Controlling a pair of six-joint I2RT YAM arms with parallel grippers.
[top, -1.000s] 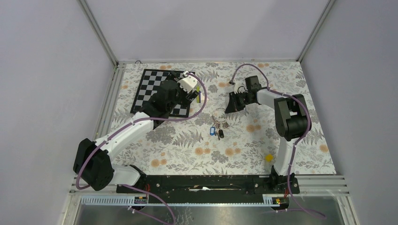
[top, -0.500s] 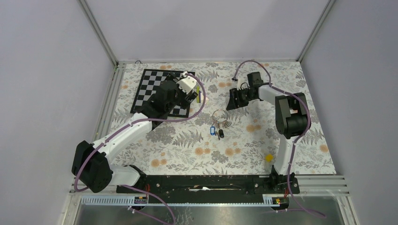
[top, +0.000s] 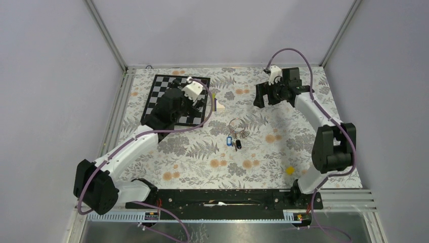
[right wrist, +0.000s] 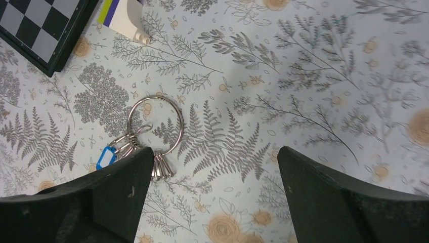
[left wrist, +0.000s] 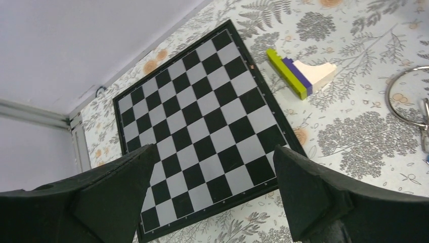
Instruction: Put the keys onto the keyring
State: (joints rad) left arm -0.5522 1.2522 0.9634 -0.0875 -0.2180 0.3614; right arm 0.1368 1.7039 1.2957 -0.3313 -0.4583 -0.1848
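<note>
The keyring (top: 236, 124) lies flat on the floral cloth mid-table. In the right wrist view the keyring (right wrist: 153, 97) is a thin silvery loop with a fan of small metal pieces (right wrist: 161, 166) on it. The blue-tagged key (right wrist: 105, 157) lies against that bunch; the black-headed key (top: 238, 144) sits beside the blue key (top: 229, 140), hidden in the wrist view. My right gripper (top: 260, 95) hovers open above and behind the ring; the right gripper (right wrist: 215, 149) holds nothing. My left gripper (top: 199, 103) is open over the chessboard; the left gripper (left wrist: 213, 148) is empty.
A black-and-white chessboard (top: 163, 84) lies at the back left. A lime, purple and cream block stack (top: 216, 104) sits just right of it, between board and keyring. A small yellow block (top: 289, 170) rests near the front right.
My right gripper went from nearly shut to wide open and rose back and to the right, away from the keyring. The left arm drew slightly back over the chessboard.
</note>
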